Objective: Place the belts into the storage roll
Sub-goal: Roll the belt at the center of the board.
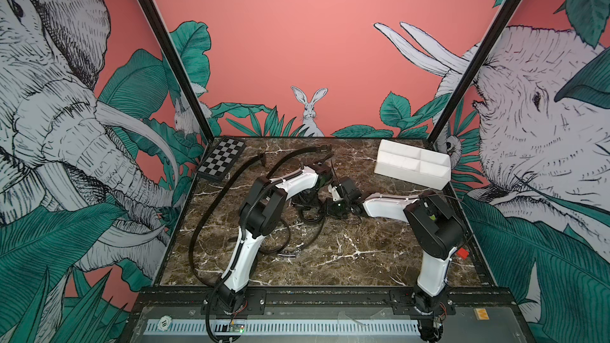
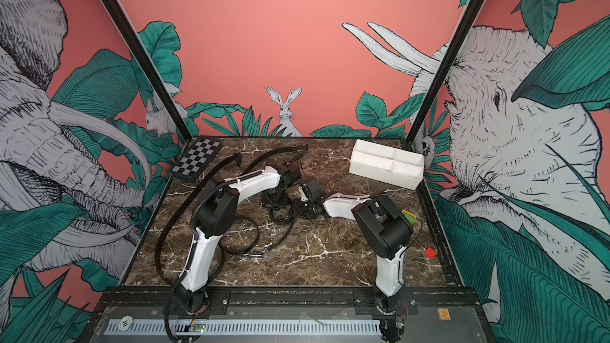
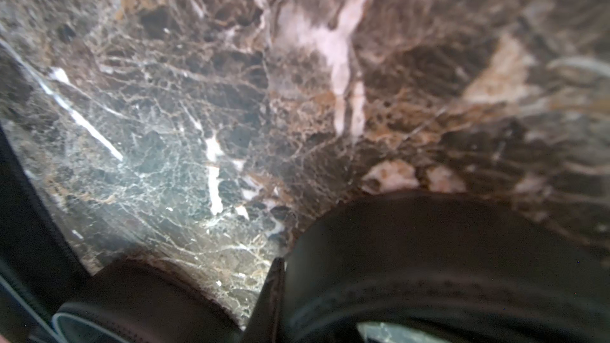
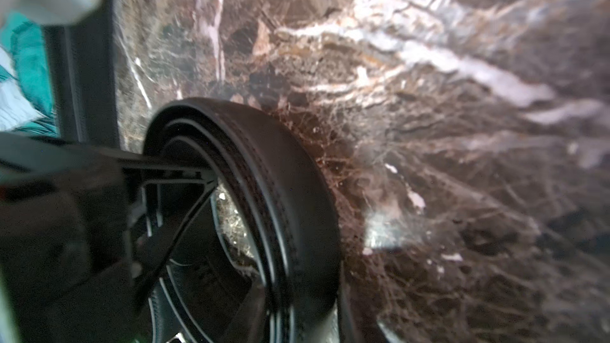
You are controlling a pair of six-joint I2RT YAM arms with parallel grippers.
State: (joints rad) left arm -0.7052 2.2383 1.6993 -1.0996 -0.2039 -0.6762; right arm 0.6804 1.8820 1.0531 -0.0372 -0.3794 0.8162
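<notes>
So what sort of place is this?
Probably a robot test cell rather than a home: a left arm and right arm bolted to a rail along a marble-look table, jungle-print wall panels closing it in, and a checkerboard at the back.

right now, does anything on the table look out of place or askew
The white plastic divided box sits skewed to the brown marble table's edges in the far right corner, all four compartments empty. The long black belts lie in tangled loops across the table. A small red block lies stray near the right edge.
</notes>
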